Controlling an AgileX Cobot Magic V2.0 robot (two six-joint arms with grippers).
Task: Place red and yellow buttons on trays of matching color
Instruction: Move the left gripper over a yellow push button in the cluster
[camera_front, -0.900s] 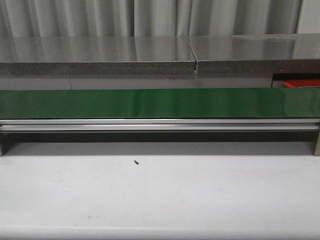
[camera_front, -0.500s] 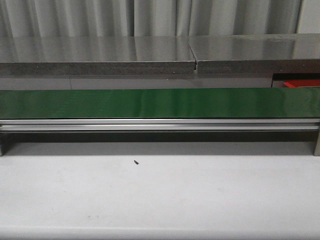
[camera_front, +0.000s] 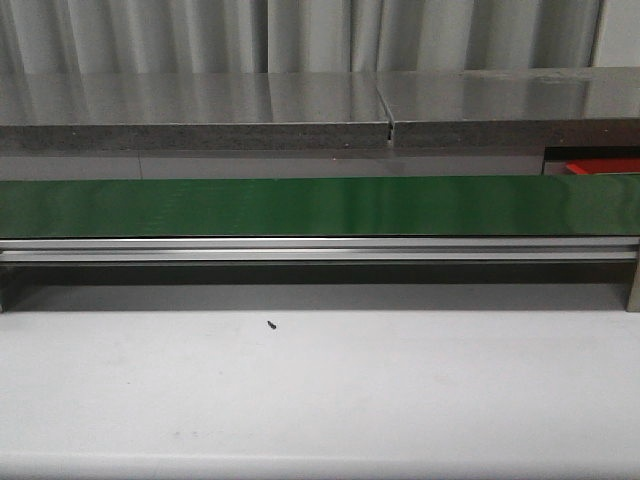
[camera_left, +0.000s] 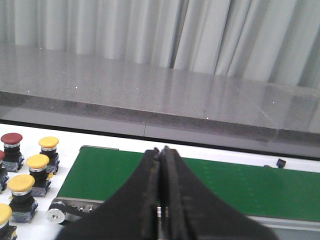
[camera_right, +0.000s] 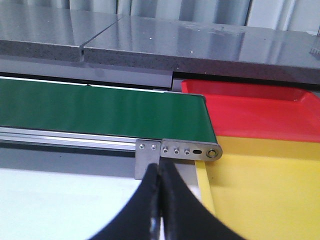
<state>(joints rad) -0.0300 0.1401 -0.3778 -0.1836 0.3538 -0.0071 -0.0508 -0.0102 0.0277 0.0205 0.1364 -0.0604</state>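
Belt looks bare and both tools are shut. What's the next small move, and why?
Probably open the left tool and ease it toward the buttons, perhaps the nearest yellow button. The buttons stand beside the green belt's end, none on it, and the red tray and yellow tray hold nothing in view.

you have the conveyor belt (camera_front: 320, 205) running across behind the table (camera_front: 320, 400), with the shelf (camera_front: 200, 110) behind it.
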